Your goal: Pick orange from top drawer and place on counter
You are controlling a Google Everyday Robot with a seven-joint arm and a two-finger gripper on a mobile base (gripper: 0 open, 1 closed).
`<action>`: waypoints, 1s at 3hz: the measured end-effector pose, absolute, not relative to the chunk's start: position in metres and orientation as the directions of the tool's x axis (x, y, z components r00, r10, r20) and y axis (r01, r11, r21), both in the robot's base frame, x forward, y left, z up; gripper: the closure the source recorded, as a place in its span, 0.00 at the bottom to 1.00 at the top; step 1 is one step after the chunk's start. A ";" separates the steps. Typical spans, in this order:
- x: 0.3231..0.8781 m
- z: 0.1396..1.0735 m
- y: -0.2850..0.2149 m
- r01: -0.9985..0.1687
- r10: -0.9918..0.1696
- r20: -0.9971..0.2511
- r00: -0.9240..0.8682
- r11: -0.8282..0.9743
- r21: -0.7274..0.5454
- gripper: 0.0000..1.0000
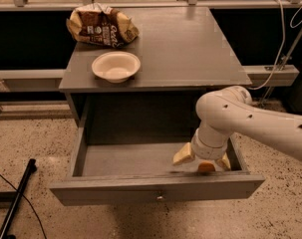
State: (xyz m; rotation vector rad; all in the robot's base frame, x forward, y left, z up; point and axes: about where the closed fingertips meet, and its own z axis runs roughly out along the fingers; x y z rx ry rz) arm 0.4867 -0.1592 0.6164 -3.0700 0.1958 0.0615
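pincer (204,160): spread, low inside top drawer (125,161), right front corner
orange (206,167): between its fingers (183,156)

**Bowl, snack bag and floor clutter**

A white bowl (116,66) sits just in front of a crumpled brown snack bag (101,26), the two close but not touching. At lower left a black pole (16,198) lies slanted across the speckled beige floor (36,138). A white cable (281,29) hangs at upper right.
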 end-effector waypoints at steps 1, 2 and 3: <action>0.486 0.611 -0.163 -0.144 -0.141 -0.054 0.989 -0.988 -0.052 0.00; 0.485 0.609 -0.164 -0.147 -0.144 -0.057 0.988 -0.988 -0.048 0.16; 0.485 0.609 -0.164 -0.147 -0.144 -0.057 0.988 -0.988 -0.048 0.47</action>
